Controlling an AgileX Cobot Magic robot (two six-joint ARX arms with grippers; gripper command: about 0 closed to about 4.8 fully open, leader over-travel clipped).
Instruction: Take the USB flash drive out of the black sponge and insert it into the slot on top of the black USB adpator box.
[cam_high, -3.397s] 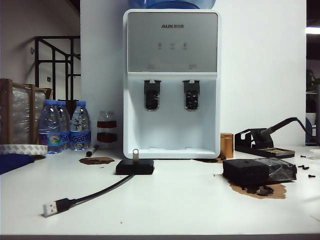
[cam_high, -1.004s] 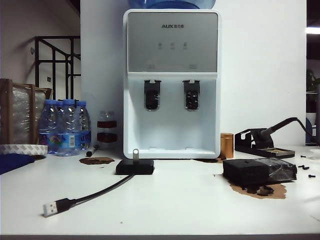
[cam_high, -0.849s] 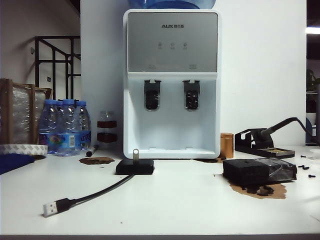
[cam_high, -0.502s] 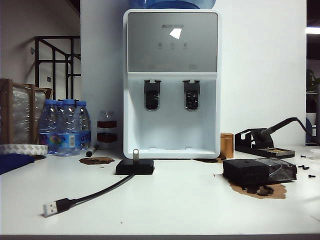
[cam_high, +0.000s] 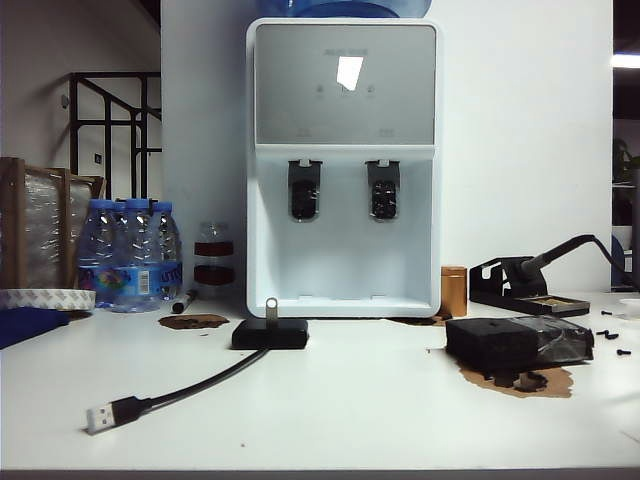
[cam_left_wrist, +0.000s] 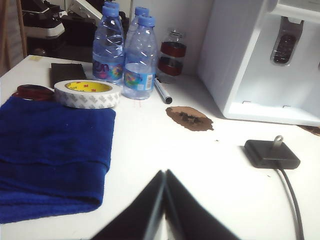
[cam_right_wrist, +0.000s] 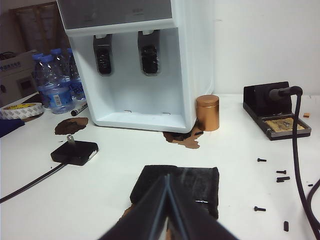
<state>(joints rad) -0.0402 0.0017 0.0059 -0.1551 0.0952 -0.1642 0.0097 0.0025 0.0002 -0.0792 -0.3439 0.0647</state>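
Standing upright in the black USB adpator box (cam_high: 270, 334), the USB flash drive (cam_high: 270, 306) could be knocked askew if either clenched, empty gripper, left gripper (cam_left_wrist: 164, 207) or right gripper (cam_right_wrist: 168, 206), swings low across the table.

White table (cam_high: 350, 400) bears black USB adpator box (cam_high: 270, 333), black sponge (cam_high: 505, 343).

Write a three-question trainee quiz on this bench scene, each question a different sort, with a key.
1. True or false: the USB flash drive stands upright in the black USB adpator box.
2. Which sits nearer the black sponge? A) copper canister B) tape roll
3. Fill in: both end effectors, left and right, hang over the table with fingers ____.

Key: 1 true; 2 A; 3 shut, holding nothing.
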